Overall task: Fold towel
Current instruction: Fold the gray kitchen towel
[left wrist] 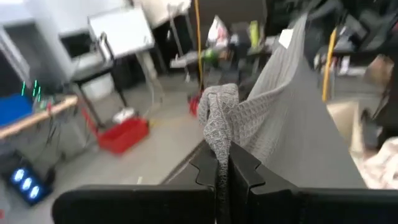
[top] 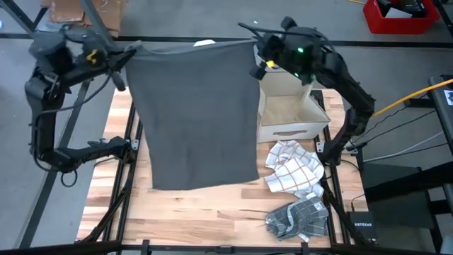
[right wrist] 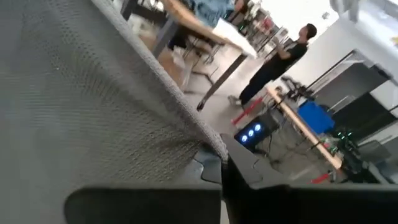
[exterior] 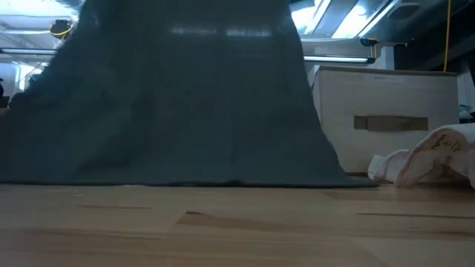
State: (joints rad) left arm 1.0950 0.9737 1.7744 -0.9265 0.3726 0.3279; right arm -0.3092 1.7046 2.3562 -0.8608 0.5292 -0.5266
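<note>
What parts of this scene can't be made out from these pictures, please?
- Table under the grey towel: covered by it in the high view.
- Room behind the table, low view: the hanging towel blocks most of it.
- Inside of the white box: partly hidden by the right gripper, which is shut on a towel corner.
- Checked cloths: cut off at the low view's right edge.
- Left gripper: the towel corner it grips is bunched up.

I hold the towel [top: 195, 113] up by its two far corners, my left gripper [top: 132, 51] at the towel's left corner, my right gripper [top: 256, 49] at its right corner; its near edge rests on the table [top: 212, 212]. Right of the towel stands a box [top: 291, 113]. Nearer than the box, right of the towel's near edge, lie two cloths [top: 294, 166], one before the other
</note>
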